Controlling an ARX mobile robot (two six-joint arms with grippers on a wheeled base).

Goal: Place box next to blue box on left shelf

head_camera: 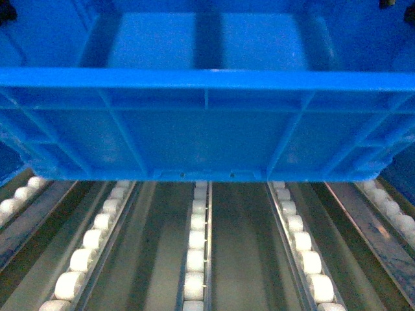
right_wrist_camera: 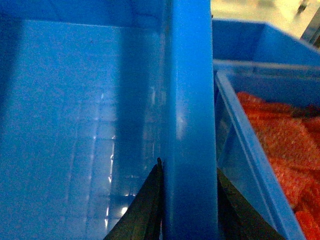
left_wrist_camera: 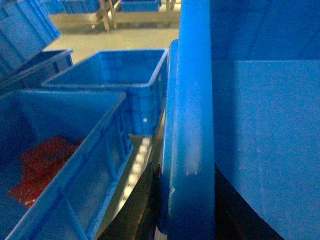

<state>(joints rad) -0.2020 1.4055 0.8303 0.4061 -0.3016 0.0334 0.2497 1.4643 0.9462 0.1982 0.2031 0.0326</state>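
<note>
Big blue box (head_camera: 207,123) held up over the left shelf (head_camera: 243,253), filling the top half of the head view. Long side turned across the view, from left to right, with the open top facing up. Near wall facing the camera, ribs running up and down it, thick rim (head_camera: 207,79) along the top. Small notch (head_camera: 207,175) at the middle of the bottom edge. Looks level, with the bottom edge up above the rollers.

Below the box, long grey rails running away from the camera, each with a row of small white rollers (head_camera: 194,259). Bare grey metal between the rails.

To the left, seen from the left wrist, two more blue boxes. Nearer one (left_wrist_camera: 95,165) with something red (left_wrist_camera: 42,165) inside. Farther one (left_wrist_camera: 125,85) behind it, close beside the held box. More blue boxes far back on a pale floor (left_wrist_camera: 110,37).

To the right, seen from the right wrist, another blue box (right_wrist_camera: 250,150) just beside the held one, full of orange-red packets (right_wrist_camera: 280,145).

Right gripper (right_wrist_camera: 187,205) squeezed onto the box's side wall, one dark finger (right_wrist_camera: 145,205) inside the wall and one outside. Left gripper (left_wrist_camera: 187,210) at the box's other side wall, with dark parts showing on both sides of it; hard to tell if it is squeezed tight.
</note>
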